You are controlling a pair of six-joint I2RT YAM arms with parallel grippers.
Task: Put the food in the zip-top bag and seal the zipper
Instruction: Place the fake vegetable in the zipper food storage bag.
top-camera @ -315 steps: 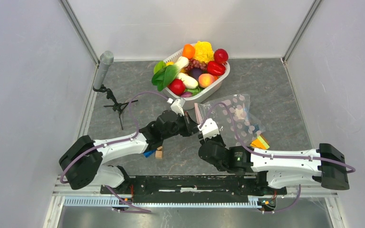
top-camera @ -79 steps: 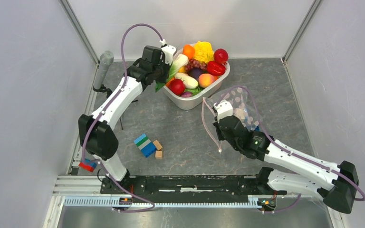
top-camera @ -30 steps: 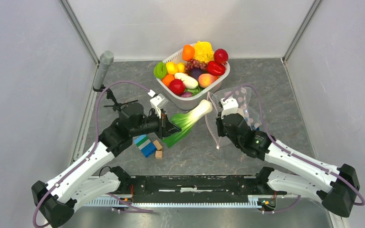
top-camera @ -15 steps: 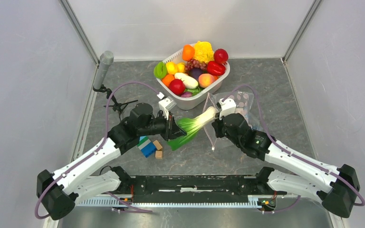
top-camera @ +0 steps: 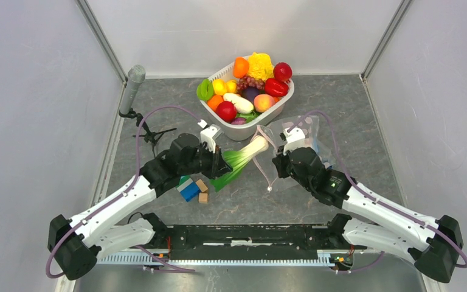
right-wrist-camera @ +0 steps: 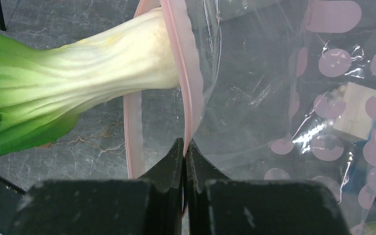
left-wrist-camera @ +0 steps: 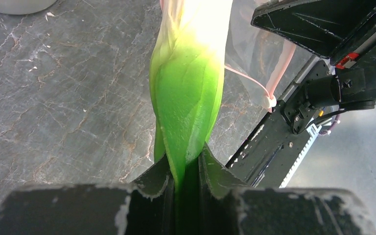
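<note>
right wrist view shows your right gripper (right-wrist-camera: 185, 147) pinched shut on the pink zipper (right-wrist-camera: 186, 83), holding the zip-top bag (right-wrist-camera: 274, 88) open, with the white tip of the toy leek (right-wrist-camera: 78, 93) just entering the mouth. your left gripper (left-wrist-camera: 186, 164) clamps the green end. the leek looks light, stiff and glossy, so grip its flat leaves firmly; take the limp film only by the strip.
</note>
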